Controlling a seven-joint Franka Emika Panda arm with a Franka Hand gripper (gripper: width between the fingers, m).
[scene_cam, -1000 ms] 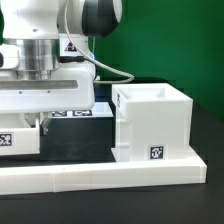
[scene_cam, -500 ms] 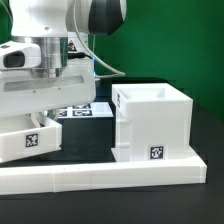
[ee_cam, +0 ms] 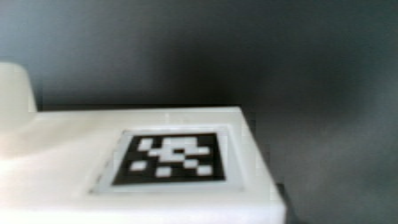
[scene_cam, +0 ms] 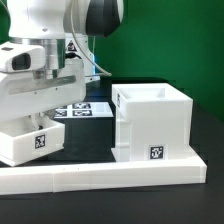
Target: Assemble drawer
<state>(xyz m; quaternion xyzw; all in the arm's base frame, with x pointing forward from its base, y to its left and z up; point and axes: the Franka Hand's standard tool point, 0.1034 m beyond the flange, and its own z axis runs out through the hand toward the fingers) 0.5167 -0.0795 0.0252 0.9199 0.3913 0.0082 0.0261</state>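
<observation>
Looking at the exterior view, you have the pincer point(scene_cam: 45, 119) down on the tray point(scene_cam: 30, 143), which sits turned to the exterior view's left of the shell point(scene_cam: 155, 120), apart from it. The turn suggests the pincer is clamped on the tray's wall, though its tips are mostly hidden. The rail point(scene_cam: 100, 178) lies in front of the shell on the bench point(scene_cam: 208, 130). In the wrist view you see only the tray's tagged face, close up. I judge you're mid-carry. Next, turn the tray and line it up with the shell.
</observation>
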